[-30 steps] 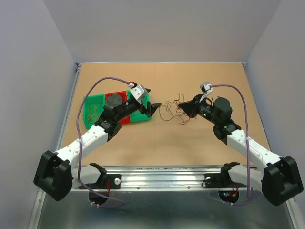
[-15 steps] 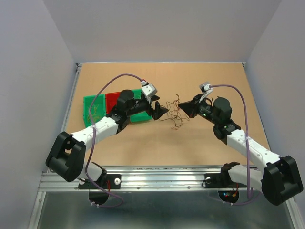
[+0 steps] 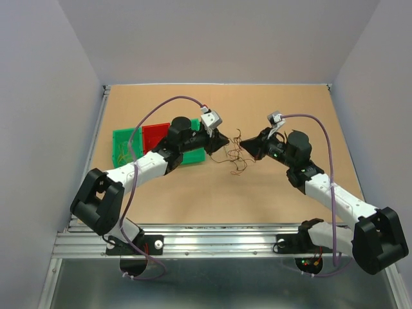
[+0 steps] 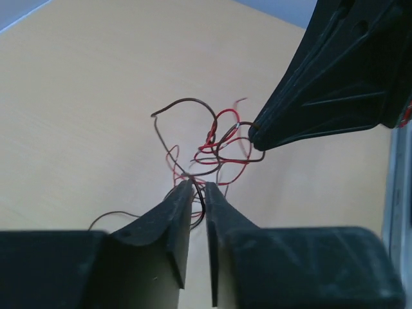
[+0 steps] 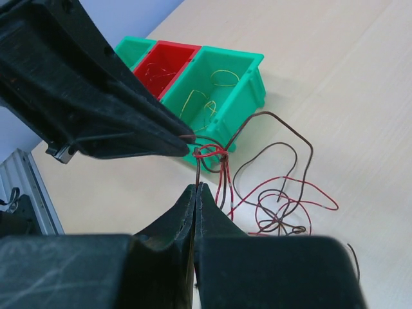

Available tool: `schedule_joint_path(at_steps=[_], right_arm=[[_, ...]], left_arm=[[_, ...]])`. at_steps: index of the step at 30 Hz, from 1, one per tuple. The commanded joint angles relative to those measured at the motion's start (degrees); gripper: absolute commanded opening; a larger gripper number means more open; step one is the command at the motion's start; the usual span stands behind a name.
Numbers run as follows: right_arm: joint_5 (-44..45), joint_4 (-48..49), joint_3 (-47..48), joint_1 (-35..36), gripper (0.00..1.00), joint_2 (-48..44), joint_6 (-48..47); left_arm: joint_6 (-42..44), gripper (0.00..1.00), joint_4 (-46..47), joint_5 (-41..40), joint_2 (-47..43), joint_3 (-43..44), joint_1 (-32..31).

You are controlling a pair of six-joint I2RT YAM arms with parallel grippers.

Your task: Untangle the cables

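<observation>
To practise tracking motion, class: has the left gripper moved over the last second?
Yes. The left gripper has swung right, off the green and red bins, to the cables near the right gripper.

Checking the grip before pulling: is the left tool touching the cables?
Touching. The left wrist view shows the left tool nearly closed, with strands of the cables between its tips.

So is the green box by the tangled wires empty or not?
Not empty: the right wrist view shows thin yellow wires lying inside that green box.
</observation>
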Motion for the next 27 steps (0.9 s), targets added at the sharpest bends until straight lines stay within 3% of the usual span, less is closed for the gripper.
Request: schedule_joint_path(at_steps=[1,5,12,16,23,27], right_arm=[[-1.5,3.6,-0.9,0.3,0.01,-0.3,-0.5],[-0.6,2.6,-1.0,0.3,0.13,-0.1,-1.3],[8.0,1.0,-1.9,0.3,0.59,-2.8,-3.0],[8.4,4.7,-4.3,0.3,0.77,-3.9,-4.0],[-1.7,9.5,-2.7,0.3,0.81,2.9,-6.9],[-8.8,13.9,-1.1,0.4,0.73,10.0,-7.5]], left_arm=[[2.5,0.03,-1.6,-0.8,1.1,4.6,-0.6],[3.8,0.00,-2.2,-1.9,-0.5,3.9,-0.7],[7.5,0.00,-3.6,-1.6,-4.3,2.1,-0.7],[9.1,0.00,-3.6,-1.5,-6.7,0.4,-0.7],[9.6,0.00,-3.8,0.1,-9.6,-0.6,-0.7],[9.5,0.00,-4.1,0.7,-10.4,-0.4,-0.7]])
